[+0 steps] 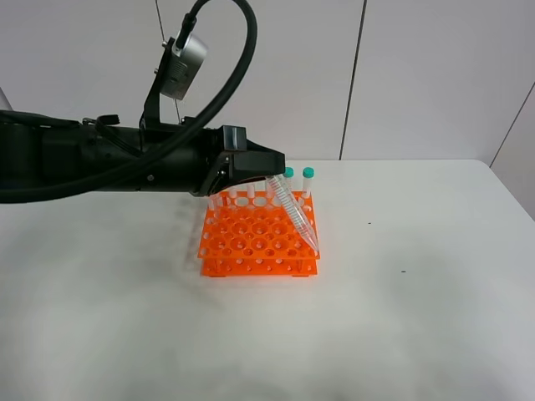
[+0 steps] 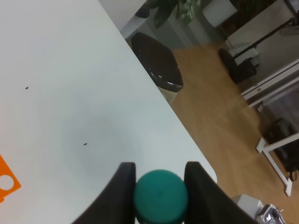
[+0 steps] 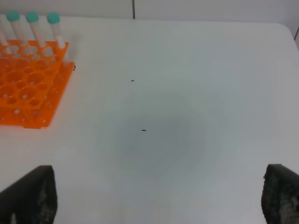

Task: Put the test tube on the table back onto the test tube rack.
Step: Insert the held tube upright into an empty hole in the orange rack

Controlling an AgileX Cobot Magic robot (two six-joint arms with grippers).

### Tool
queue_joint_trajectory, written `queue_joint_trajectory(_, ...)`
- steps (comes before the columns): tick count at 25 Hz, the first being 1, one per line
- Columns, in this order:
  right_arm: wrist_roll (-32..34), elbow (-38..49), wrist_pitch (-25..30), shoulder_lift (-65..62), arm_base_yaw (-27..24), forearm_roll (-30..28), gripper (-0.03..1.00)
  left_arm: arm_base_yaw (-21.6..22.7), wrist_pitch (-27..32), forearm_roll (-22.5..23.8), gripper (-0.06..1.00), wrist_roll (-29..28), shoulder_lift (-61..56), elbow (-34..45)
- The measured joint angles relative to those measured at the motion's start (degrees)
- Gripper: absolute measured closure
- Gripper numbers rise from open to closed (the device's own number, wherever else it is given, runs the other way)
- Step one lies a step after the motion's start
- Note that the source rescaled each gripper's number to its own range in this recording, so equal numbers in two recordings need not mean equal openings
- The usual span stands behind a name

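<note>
Left end effector (image 1: 269,171): clamped on the teal cap (image 2: 161,196) of the test tube (image 1: 294,213).
Test tube: slants down and away from the fingers, its tip over a corner of the test tube rack (image 1: 251,238).
Other tubes (image 1: 308,182): upright in the rack's back row, just behind the left end effector.
Right end effector (image 3: 154,198): jaws spread wide, empty, above the bare table (image 3: 196,107), with the rack well apart from it.

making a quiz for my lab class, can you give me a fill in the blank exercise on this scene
1. The left gripper grips the test tube by its teal ___.
2. The test tube hangs ___, not upright.
3. The test tube rack is bright ___.
4. The right gripper stands ___ over the table.

Missing words: cap; tilted; orange; open.
</note>
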Motion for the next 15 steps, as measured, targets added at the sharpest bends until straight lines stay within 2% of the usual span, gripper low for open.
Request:
queue_joint_trajectory(8,0.0,0.0,0.0,0.0,0.0,0.11,-0.03,0.0,-1.53,0.0,0.93,0.0,-4.86,0.0)
queue_joint_trajectory(10,0.0,0.0,0.0,0.0,0.0,0.1,-0.03,0.0,-4.51,2.71,0.93,-0.42,-7.04,0.0)
queue_joint_trajectory(13,0.0,0.0,0.0,0.0,0.0,0.16,-0.03,-0.3,-11.14,14.68,0.93,-6.58,-11.14,0.0)
queue_joint_trajectory(15,0.0,0.0,0.0,0.0,0.0,0.16,-0.03,-1.3,-15.65,27.6,0.93,-15.18,-14.1,0.0)
